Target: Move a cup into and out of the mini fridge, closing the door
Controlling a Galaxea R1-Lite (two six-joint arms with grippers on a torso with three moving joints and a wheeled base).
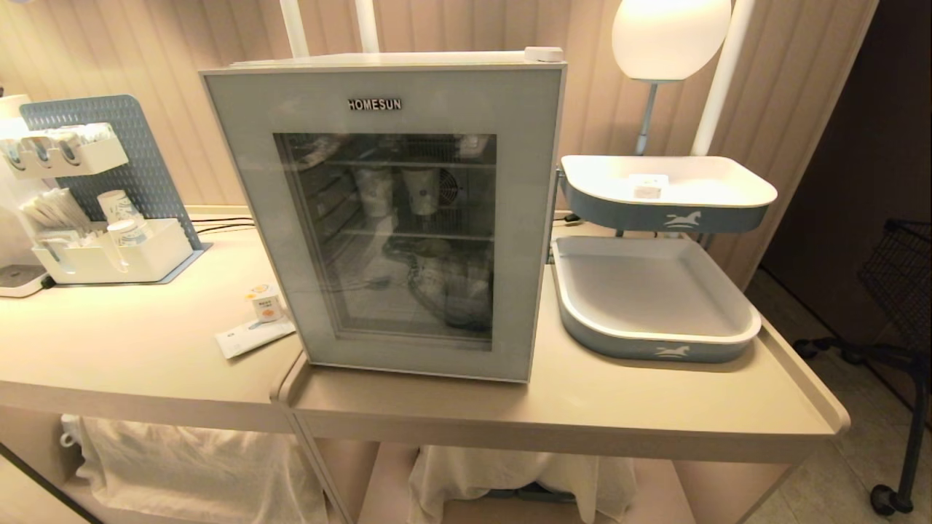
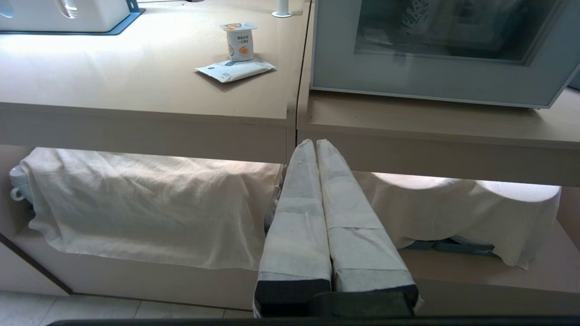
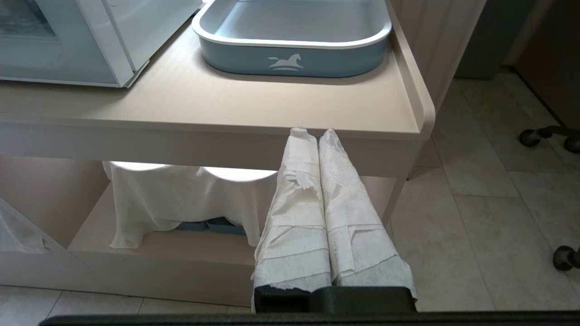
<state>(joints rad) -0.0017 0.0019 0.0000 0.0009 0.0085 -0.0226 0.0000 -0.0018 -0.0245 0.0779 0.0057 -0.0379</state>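
Head view, mini fridge [image 1: 397, 211]: white box on the counter, door [image 1: 510, 218] shut, "HOMESUN" across its top; through the dark glass, two patterned paper cups [image 1: 399, 191] stand on the lower wire shelf.
Head view, cup [image 1: 266, 303]: tiny, white with an orange label, upright on the counter just left of the fridge, beside a flat white packet [image 1: 253, 336].
Head view, upper tray [image 1: 666, 193]: holds one small white block [image 1: 649, 186].
Head view, lower tray [image 1: 652, 298]: blue-grey, white rim, horse emblem on the front.
Head view, organiser [image 1: 102, 255]: white bin at far left with cups and sachets.
Left wrist view, left gripper [image 2: 316, 142]: paper-wrapped fingers pressed together, low before the counter edge, holding nothing; the cup's flat sealed top shows above.
Right wrist view, right gripper [image 3: 312, 131]: wrapped fingers pressed together, empty, below the counter edge near the lower tray.
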